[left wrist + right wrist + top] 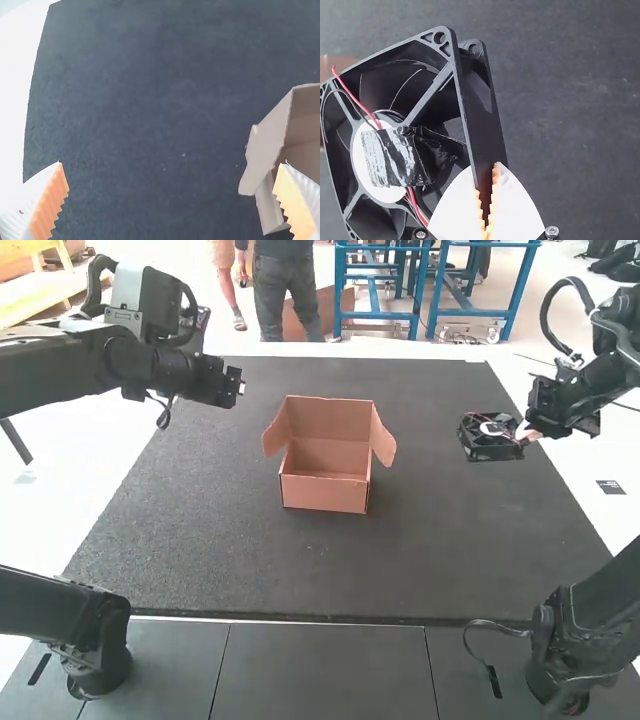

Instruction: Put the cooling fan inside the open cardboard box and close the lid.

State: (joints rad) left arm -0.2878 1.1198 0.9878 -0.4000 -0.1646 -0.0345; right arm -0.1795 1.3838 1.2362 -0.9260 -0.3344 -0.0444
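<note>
over black mat [200, 530], right claw [487, 175] pinches cooling fan [410, 125] by its frame.

Overhead view, close wrist views, box [327, 455] shared

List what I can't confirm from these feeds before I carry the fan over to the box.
- Floor of the cardboard box: high view, mostly hidden by its near wall.
- Rest of the box: left wrist view, cut off by the edge.
- A small part of the cooling fan frame: right wrist view, cut off by the edge.
- Hold of the right gripper on the fan: high view, too small.
</note>
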